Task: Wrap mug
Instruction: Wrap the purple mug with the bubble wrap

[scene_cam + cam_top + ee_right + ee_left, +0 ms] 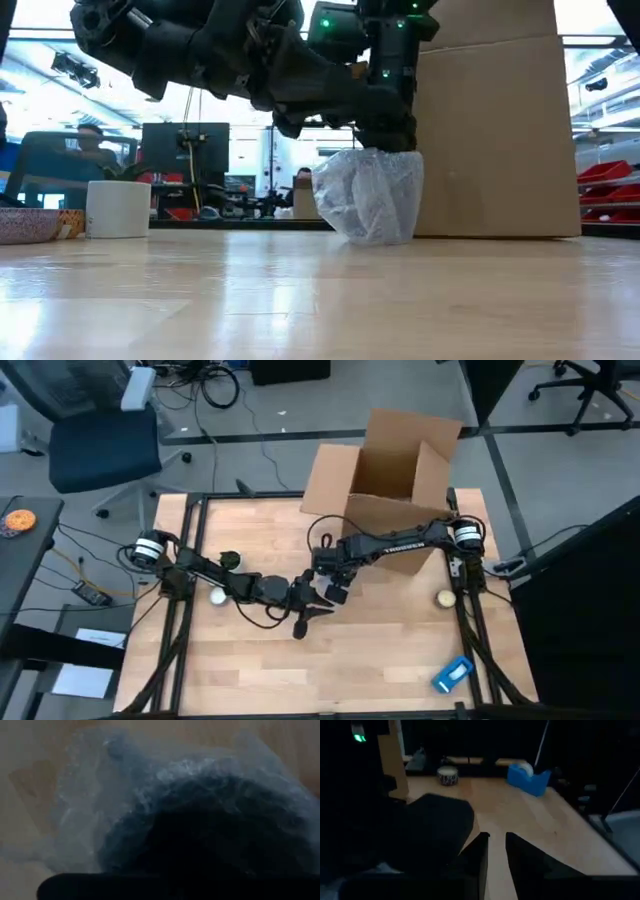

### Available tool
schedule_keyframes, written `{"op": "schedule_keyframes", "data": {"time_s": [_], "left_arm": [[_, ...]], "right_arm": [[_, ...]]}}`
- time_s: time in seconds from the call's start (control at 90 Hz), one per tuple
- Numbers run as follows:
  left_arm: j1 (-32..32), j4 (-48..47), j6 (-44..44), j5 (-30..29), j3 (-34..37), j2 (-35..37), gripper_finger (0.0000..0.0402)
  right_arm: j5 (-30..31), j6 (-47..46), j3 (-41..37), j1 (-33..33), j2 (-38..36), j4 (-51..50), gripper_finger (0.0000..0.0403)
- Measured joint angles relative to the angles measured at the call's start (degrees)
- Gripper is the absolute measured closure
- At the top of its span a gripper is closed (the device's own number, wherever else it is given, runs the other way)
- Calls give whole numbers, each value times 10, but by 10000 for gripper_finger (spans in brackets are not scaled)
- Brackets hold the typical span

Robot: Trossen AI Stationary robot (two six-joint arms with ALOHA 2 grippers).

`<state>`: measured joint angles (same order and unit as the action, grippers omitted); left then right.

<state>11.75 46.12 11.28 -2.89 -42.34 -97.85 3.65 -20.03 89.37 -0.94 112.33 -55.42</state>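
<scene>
Pressing bubble-wrapped mug (370, 195): right gripper (385, 140)

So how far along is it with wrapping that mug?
Mostly done: the mug already stands on the table bundled in bubble wrap. The right tool is pressing on its top, the left tool is beside it. Left: open and empty; the tape dispenser sits unused.

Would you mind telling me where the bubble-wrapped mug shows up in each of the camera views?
High view: hidden under the two grippers at table centre.
Low view: bubble-wrapped mug stands centre-right, before the cardboard box.
Left wrist view: not visible.
Right wrist view: fills the picture.
Shared landmark: cardboard box.
</scene>
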Motion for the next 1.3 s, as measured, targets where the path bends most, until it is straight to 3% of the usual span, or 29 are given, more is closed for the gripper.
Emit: {"op": "schedule_keyframes", "data": {"time_s": [0.056,0.211,0.3,0.578,0.889,1.3], "left_arm": [[-1,-1,62,26,0,4,348],[-4,-100,144,185,0,15,348],[-4,-195,163,199,1,17,348],[51,-323,164,40,1,27,348],[128,-425,106,-167,1,122,348],[138,-453,85,-145,6,139,348]], "right_arm": [[1,0,17,4,-10,-12,403],[1,-9,38,18,-33,-40,403],[1,-6,38,28,-40,-39,403],[-3,-4,39,35,-17,-30,403],[14,0,38,29,-15,-27,403],[-48,20,-11,20,0,18,403]]}}
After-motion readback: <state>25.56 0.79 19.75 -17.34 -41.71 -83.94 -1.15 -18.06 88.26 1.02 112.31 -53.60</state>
